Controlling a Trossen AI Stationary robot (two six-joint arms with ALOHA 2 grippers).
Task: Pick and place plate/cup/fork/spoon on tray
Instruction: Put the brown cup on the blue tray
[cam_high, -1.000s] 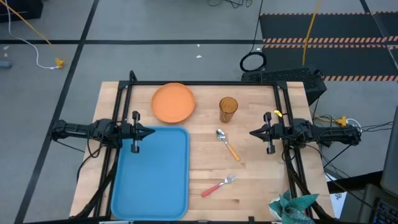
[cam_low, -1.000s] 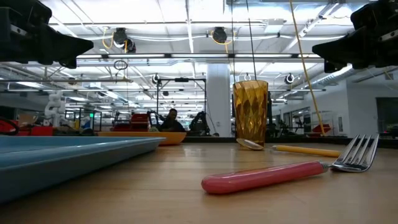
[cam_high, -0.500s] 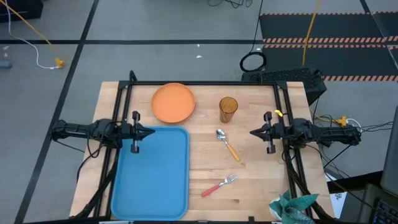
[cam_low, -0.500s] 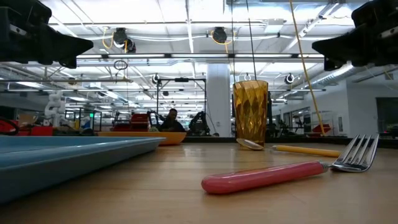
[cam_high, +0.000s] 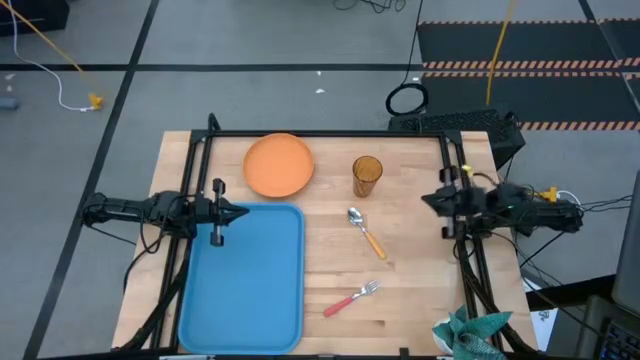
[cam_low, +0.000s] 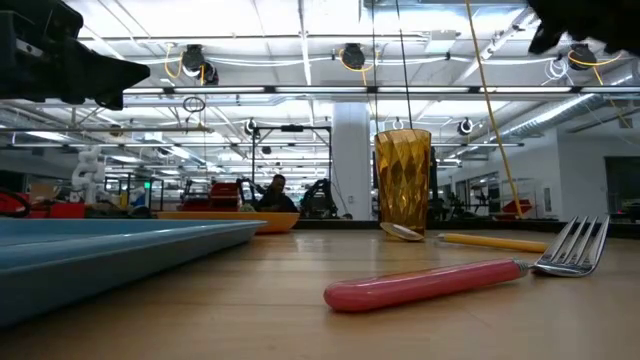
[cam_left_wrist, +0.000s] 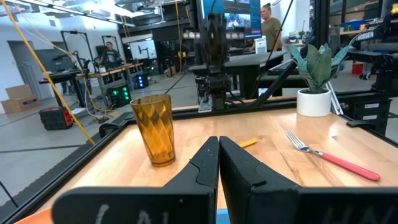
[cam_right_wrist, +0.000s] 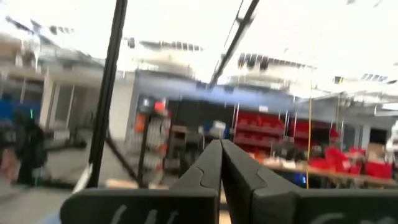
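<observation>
Right tool (cam_high: 432, 200) is motion-blurred in the high view, hanging above the right edge of the tabletop (cam_high: 420, 270); in the low view only a dark piece of it shows, cut off at the top right corner. Its wrist view is smeared and looks into the room rather than at the tabletop, but the two dark fingers (cam_right_wrist: 208, 165) meet tip to tip, closed with nothing between them.

Left tool (cam_high: 240, 211) sits above the left edge of the tabletop, over the tray's far rim. Fingers (cam_left_wrist: 208, 158) pressed together, holding nothing.

Tray (cam_high: 245, 315): light-blue smooth plastic, rounded corners, raised rim, at the near left corner of the tabletop; cut off at the frame edge in the low view.

Plate (cam_high: 279, 165): flat round orange plastic, near the far edge, just beyond the tray. In the low view only its thin rim shows.

Cup (cam_high: 367, 175): translucent amber, diamond-faceted wall, upright, right of the plate.

Spoon (cam_high: 364, 232): shiny bowl, orange-yellow handle, mid-tabletop near the cup. Left wrist view shows only a bit of handle, the rest hidden behind the fingers.

Fork (cam_high: 352, 298): metal tines, red-pink handle, lying flat toward the near edge, right of the tray.

Tabletop is light wood grain.
</observation>
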